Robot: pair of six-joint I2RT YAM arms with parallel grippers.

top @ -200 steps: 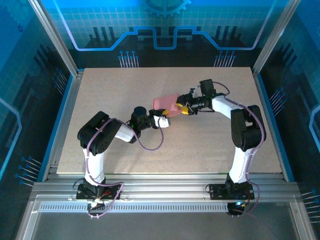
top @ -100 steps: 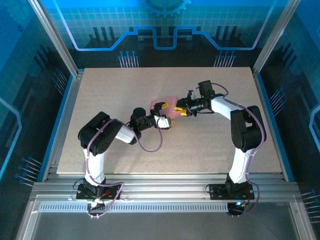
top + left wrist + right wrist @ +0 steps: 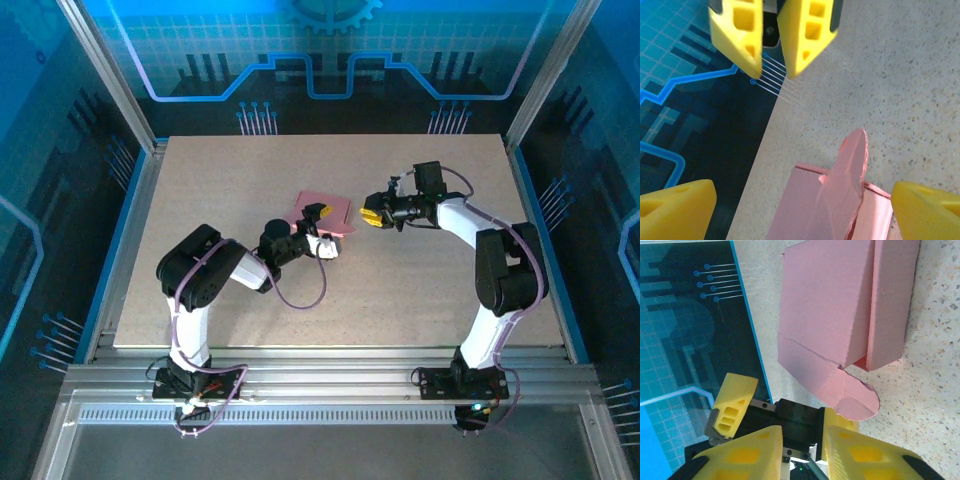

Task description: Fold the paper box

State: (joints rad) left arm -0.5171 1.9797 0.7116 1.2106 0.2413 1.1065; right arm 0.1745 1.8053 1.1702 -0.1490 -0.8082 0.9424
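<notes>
The left jaws (image 3: 802,192) stand wide open, with the pink paper box (image 3: 837,200) lying on the surface (image 3: 900,90) between them, one flap raised. Beyond it, the right jaws (image 3: 772,75) are narrowed and empty, apart from the box.

The pink paper box (image 3: 322,212) lies partly folded near the middle of the speckled table (image 3: 400,290), its flat panels creased and lapped over one another. A rounded tab (image 3: 857,401) sticks out from one end flap, lifted off the surface.
</notes>
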